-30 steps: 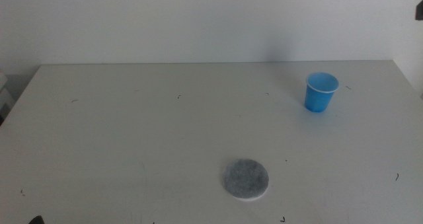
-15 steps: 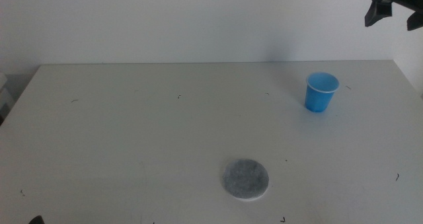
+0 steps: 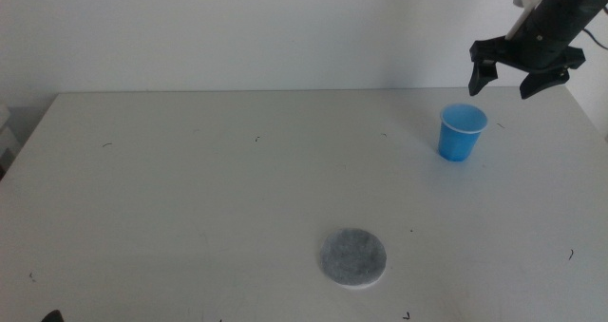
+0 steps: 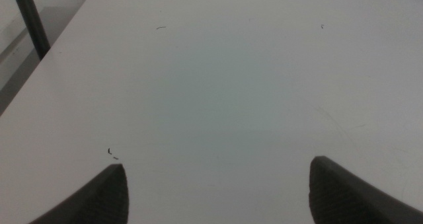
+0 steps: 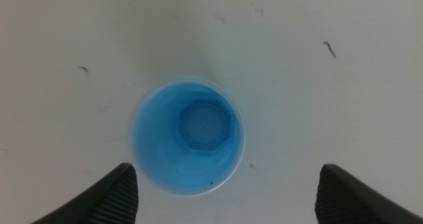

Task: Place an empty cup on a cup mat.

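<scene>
The blue cup (image 3: 462,132) stands upright and empty at the table's far right. The right wrist view looks straight down into the cup (image 5: 187,135). The grey speckled cup mat (image 3: 352,258) lies flat near the table's front edge, well apart from the cup. My right gripper (image 3: 517,81) hangs open in the air just above and behind the cup, its jaws spread wide; in the right wrist view the gripper (image 5: 228,191) holds nothing. My left gripper (image 4: 221,191) is open and empty over bare table; only a fingertip of it shows in the middle view.
The white table (image 3: 190,189) carries only small dark specks. Its right edge (image 3: 591,113) runs close to the cup. A dark post (image 4: 30,22) stands beyond the table edge in the left wrist view.
My right arm has come in from the upper right and dropped toward the cup. The cup and mat have not moved.
</scene>
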